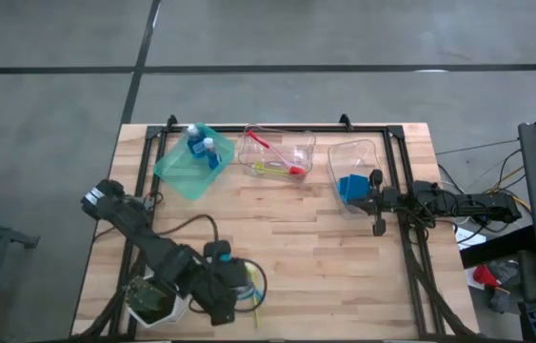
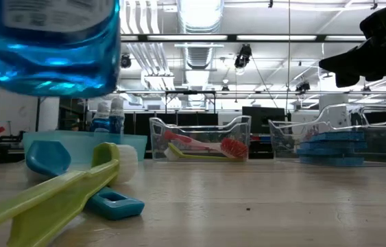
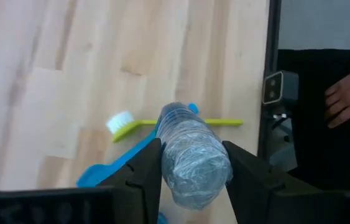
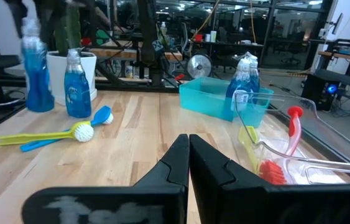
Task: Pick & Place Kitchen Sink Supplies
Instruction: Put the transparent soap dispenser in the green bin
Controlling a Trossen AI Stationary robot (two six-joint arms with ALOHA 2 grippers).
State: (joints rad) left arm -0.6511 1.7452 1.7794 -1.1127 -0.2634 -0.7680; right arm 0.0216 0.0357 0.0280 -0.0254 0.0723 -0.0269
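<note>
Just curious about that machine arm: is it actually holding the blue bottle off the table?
Yes. The left gripper clamps the bottle; the low view shows it hanging above the table.

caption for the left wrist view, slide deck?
Left gripper holds a clear bottle above a yellow-green brush on the table.

The worktop (image 1: 325,257) was pale, streaked wood. A yellow-green brush (image 3: 175,124) had white bristles; a blue brush (image 2: 76,182) lay beside it. The bottle (image 3: 190,158) held blue liquid. One bin (image 1: 189,164) was teal, another bin (image 1: 277,152) clear, with a red-headed brush (image 2: 232,146). The sponges (image 1: 351,188) were blue.
</note>
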